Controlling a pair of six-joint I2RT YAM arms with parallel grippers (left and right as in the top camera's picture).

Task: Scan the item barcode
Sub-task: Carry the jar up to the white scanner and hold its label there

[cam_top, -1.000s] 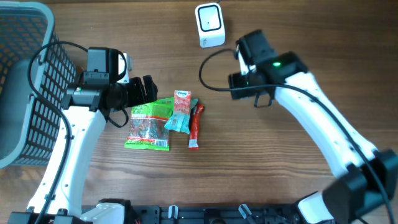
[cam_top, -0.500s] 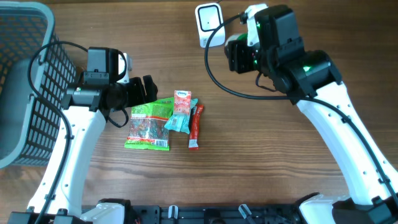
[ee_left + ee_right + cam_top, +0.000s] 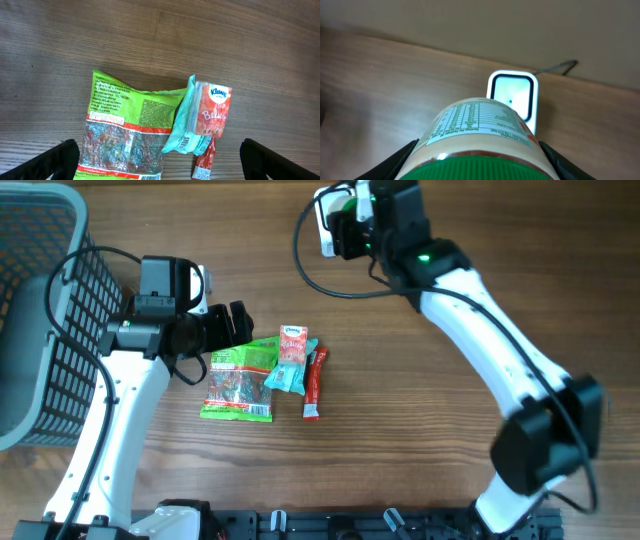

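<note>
From overhead, the right end effector [image 3: 350,225] sits at the far edge of the counter [image 3: 420,410], right against the white scanner [image 3: 324,235]. The arm hides what it carries. Well off to its left, the left end effector [image 3: 238,323] hovers wide open and empty, with a green snack bag [image 3: 240,380], a tissue pack [image 3: 292,343] and a red stick [image 3: 314,385] just in front of it and a grey basket [image 3: 40,310] to its left. None of this lies in the right arm's way.

The left wrist view shows the same heap below its spread fingers. A teal packet [image 3: 182,135] is tucked under the tissue pack.

In the right wrist view, the fingers [image 3: 402,161] stand partly apart, clamped on a green-lidded jar [image 3: 477,125]. The scanner's window is straight ahead and just beyond the jar, and its cord [image 3: 559,65] trails off to the right. The nutrition table faces up, and no barcode shows. To scan well, I judge the jar should be rolled until the code faces the window squarely. It should be held near the window without touching it, and kept clear of the cord.
</note>
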